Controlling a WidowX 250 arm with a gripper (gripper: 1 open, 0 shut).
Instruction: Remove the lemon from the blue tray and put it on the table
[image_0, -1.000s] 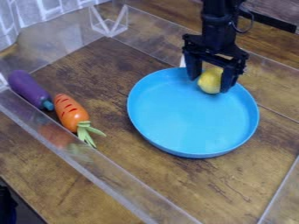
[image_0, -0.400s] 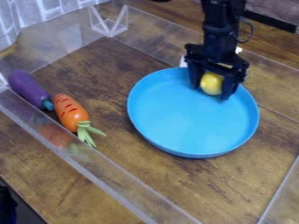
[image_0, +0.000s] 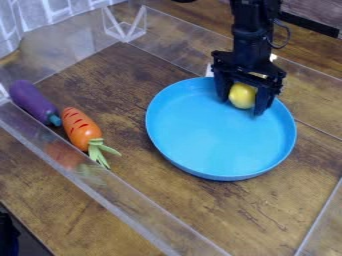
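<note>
The lemon (image_0: 241, 96) is small, round and yellow, and lies in the far part of the blue tray (image_0: 201, 140), near its rim. My gripper (image_0: 246, 102) points straight down over it, one black finger on each side of the fruit. A small gap shows on either side, so the gripper is open and straddles the lemon without gripping it. The tray rests on the dark wood-grain table (image_0: 160, 70).
An orange carrot (image_0: 83, 129) and a purple eggplant (image_0: 30, 100) lie at the left, along a clear plastic wall (image_0: 54, 150). More clear plastic stands at the back left (image_0: 127, 22). Bare tabletop lies left of and in front of the tray.
</note>
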